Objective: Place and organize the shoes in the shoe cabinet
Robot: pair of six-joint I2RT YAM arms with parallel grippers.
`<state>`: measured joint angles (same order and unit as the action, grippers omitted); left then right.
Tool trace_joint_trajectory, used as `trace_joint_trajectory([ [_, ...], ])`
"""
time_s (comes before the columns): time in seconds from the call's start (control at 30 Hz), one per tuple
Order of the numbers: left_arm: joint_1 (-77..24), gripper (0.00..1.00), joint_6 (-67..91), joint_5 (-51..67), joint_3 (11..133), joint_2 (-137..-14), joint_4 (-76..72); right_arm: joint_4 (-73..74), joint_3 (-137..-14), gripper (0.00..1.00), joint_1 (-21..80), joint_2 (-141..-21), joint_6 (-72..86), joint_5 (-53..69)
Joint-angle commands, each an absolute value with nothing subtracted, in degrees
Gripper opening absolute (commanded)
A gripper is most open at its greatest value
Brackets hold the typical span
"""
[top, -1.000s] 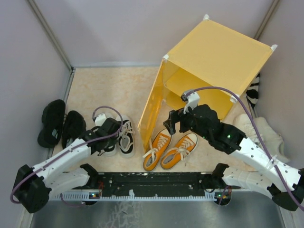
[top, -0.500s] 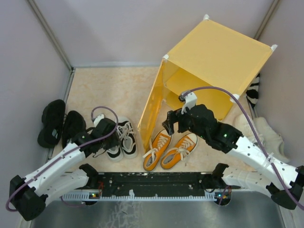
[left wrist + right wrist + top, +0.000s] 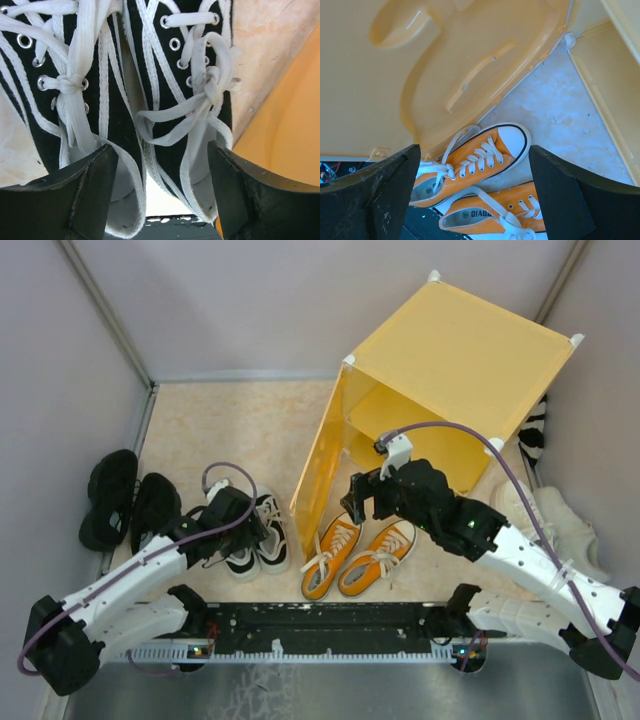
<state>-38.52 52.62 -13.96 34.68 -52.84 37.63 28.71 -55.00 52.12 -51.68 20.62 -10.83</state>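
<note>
The black-and-white sneakers point(image 3: 262, 540) point(image 3: 190, 75) lie side by side on the floor, toes away from me. My left gripper point(image 3: 248, 530) point(image 3: 162, 195) stands open over their heels, one finger over each shoe's opening, gripping neither. The orange pair point(image 3: 360, 552) point(image 3: 480, 155) lies in front of the shoe cabinet point(image 3: 460, 350), whose door point(image 3: 318, 465) point(image 3: 420, 75) is swung open. Above the orange shoes hangs my right gripper point(image 3: 362, 498) point(image 3: 475, 195), open and empty. The all-black pair point(image 3: 130, 502) rests by the left wall.
A cream-white pair point(image 3: 560, 525) lies right of the cabinet, under my right arm. A black-and-white striped item point(image 3: 533, 440) shows behind the cabinet's right corner. Walls close in on three sides, and the arm-base rail point(image 3: 320, 625) runs along the near edge.
My left gripper was shut and empty at the black-and-white pair and shifted it slightly nearer; it has now opened. The right arm has barely moved.
</note>
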Motion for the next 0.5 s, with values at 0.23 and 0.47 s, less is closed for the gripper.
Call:
trace_joint_trajectory([
  [0.23, -38.8, 0.67, 53.2, -12.5, 26.4, -56.2, 30.7, 25.5, -53.5, 0.90, 52.3, -50.7, 20.4, -11.1],
  [0.47, -38.8, 0.09, 52.7, -13.1, 24.6, -63.3, 22.7, 26.5, -53.5, 0.90, 52.2, -50.8, 20.1, -10.6],
])
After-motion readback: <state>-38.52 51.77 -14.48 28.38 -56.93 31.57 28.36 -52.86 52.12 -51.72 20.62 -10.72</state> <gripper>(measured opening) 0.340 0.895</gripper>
